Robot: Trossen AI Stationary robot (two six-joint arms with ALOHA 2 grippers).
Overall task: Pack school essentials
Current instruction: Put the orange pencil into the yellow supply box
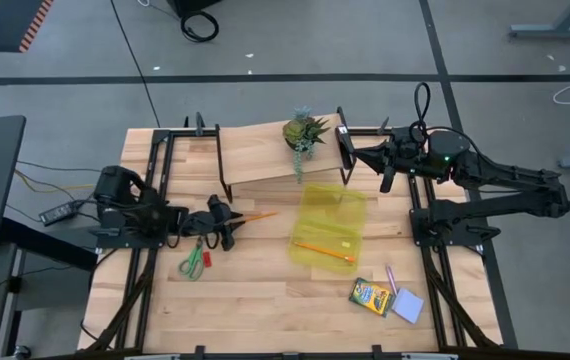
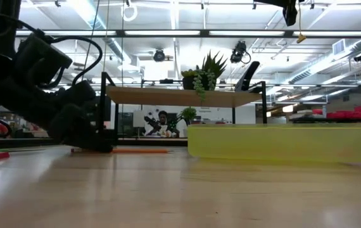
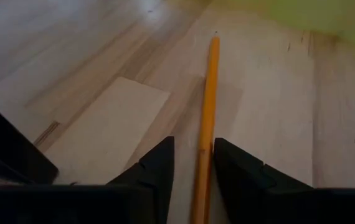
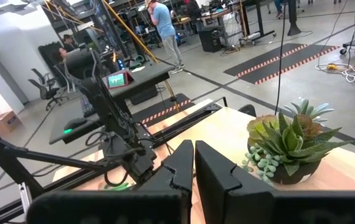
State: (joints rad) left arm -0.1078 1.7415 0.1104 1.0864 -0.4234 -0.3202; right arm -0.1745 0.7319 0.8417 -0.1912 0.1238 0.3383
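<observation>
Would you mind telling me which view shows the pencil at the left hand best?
The left wrist view: the orange pencil lies lengthwise between the left hand fingers. The high view shows it small, the low view edge-on, the right wrist view not at all.

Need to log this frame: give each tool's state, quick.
Left tool: fingers either side of the orange pencil on the table, grip cannot be told.
Right tool: shut, empty.
</observation>
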